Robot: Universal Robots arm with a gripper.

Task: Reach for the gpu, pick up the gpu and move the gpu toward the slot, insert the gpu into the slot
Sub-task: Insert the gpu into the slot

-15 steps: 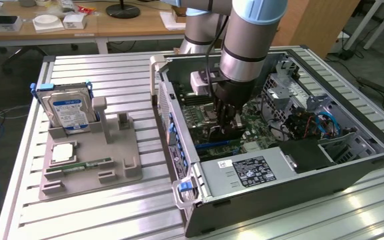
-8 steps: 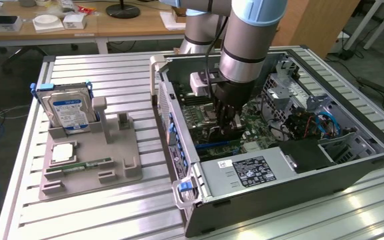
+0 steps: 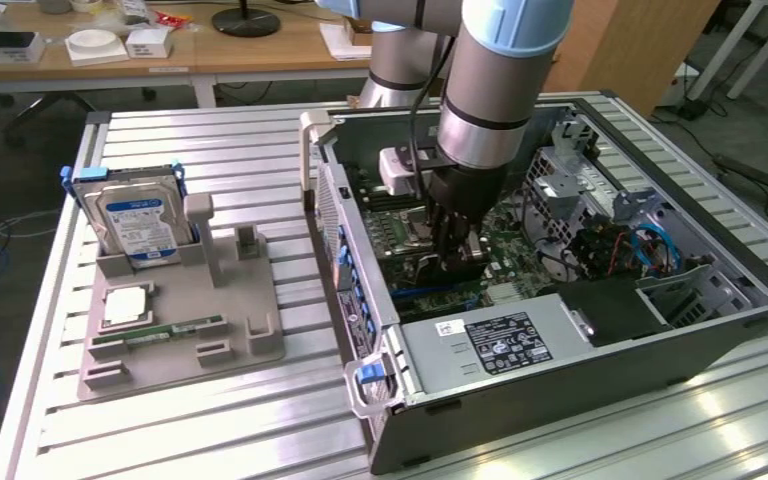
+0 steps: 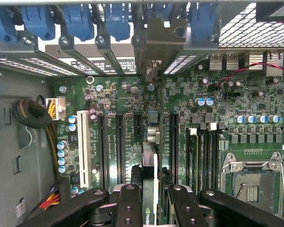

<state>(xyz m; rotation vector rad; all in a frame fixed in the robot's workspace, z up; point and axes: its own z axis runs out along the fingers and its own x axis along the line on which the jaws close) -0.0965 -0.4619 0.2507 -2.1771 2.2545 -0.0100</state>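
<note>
Surface: ribbed metal table (image 3: pixel 224 410), with wooden desks behind it, as I see it from the exterior view.
Computer case: I use the open computer case (image 3: pixel 704 330) as my landmark; it lies on its side on the table with the motherboard (image 3: pixel 518 275) exposed.
Arm: my arm (image 3: pixel 491 90) comes straight down into the case over the motherboard.
Gripper: the gripper (image 4: pixel 149 201) has its black fingers (image 4: pixel 128 208) drawn partway in, clamped on either side of the gpu.
Gpu: I see the gpu (image 4: pixel 150 189) edge-on between the fingers, a thin card standing upright over the motherboard, its silver bracket (image 4: pixel 158 40) up against the case's rear wall among the blue clips (image 4: pixel 78 21).
Slot: the dark expansion slots (image 4: pixel 119 146) run in parallel lines on the motherboard; the card lines up with the gap between two of them, but I cannot tell whether it is seated.
Holder: a grey holder (image 3: pixel 184 320) sits on the table beside the case, on the exterior view's left.
Hard drive: a blue-labelled hard drive (image 3: pixel 137 220) stands upright in the holder.
Memory stick: a narrow green memory stick (image 3: pixel 177 330) lies flat in the holder, nearer the case than the hard drive.
</note>
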